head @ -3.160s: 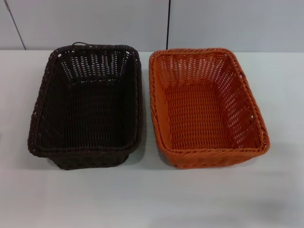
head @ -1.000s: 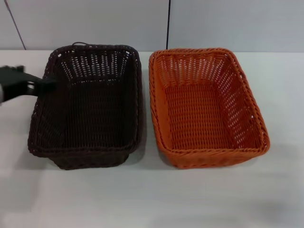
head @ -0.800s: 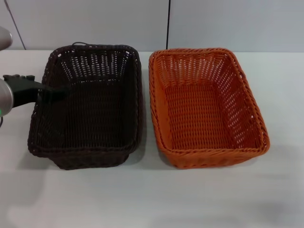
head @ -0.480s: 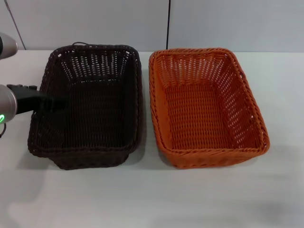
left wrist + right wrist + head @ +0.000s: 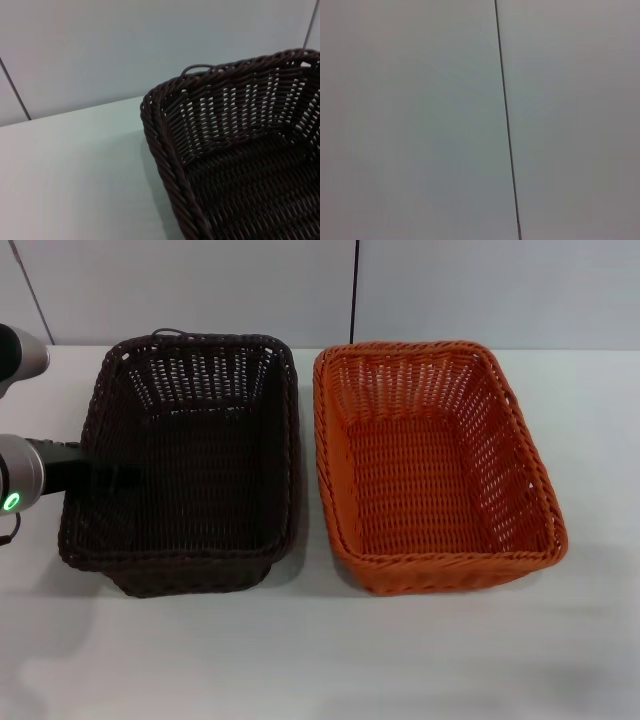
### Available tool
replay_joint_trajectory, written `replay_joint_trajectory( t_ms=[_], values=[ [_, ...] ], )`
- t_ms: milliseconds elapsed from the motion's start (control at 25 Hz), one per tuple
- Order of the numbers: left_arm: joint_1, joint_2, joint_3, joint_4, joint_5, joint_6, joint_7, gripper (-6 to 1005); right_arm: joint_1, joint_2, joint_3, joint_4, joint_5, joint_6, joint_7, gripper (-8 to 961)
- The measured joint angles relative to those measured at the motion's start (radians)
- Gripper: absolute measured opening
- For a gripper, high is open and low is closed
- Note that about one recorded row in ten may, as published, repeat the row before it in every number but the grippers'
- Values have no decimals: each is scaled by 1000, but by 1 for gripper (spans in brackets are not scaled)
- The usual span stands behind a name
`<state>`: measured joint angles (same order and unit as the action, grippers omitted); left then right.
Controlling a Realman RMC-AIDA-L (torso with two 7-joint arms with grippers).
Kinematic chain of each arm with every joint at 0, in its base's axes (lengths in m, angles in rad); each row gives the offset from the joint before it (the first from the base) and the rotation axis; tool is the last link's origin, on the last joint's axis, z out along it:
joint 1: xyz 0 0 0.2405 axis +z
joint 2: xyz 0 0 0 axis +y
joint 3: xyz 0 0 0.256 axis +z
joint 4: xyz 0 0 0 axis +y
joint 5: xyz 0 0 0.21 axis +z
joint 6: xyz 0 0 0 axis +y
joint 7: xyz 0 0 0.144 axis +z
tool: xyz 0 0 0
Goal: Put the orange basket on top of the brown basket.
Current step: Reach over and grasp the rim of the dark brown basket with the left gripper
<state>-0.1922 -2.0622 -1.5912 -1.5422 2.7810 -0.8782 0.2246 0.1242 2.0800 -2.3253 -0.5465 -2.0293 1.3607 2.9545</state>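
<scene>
The orange basket (image 5: 432,468) stands on the white table, to the right of the brown basket (image 5: 195,465), and their long sides almost touch. Both are empty and upright. My left gripper (image 5: 112,476) reaches in from the left edge of the head view and sits over the left rim of the brown basket, dark against the dark weave. The left wrist view shows a corner of the brown basket (image 5: 225,145) with its braided rim. My right gripper is out of view; its wrist view shows only a wall.
The white table (image 5: 320,650) runs wide in front of both baskets and to the right of the orange one. A pale panelled wall (image 5: 450,290) with a dark vertical seam (image 5: 507,125) stands behind the baskets.
My left arm has come in from the left and moved toward the table's front along the brown basket's left rim. The baskets have not moved.
</scene>
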Motion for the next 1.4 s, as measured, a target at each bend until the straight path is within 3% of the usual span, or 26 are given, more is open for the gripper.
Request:
replay_joint_trajectory(
  t_ms=[360,680,1000,1240,1400],
  values=[
    [-6,2,-13,37,3,20,-2,707,0,0,0,4,0,-2,0,585],
    [-34,3,-21,83,5,20,9,531,2,0,0,6,-4,-3,0,582],
    [-9,2,-11,27,0,12,61,330,3,0,0,5,-5,-2,0,578],
    [2,2,-18,-16,-3,-4,143,281,3,0,0,5,-3,1,0,576],
    [-4,4,-94,-59,-61,-84,367,278,2,0,4,3,-3,5,0,574]
  ],
)
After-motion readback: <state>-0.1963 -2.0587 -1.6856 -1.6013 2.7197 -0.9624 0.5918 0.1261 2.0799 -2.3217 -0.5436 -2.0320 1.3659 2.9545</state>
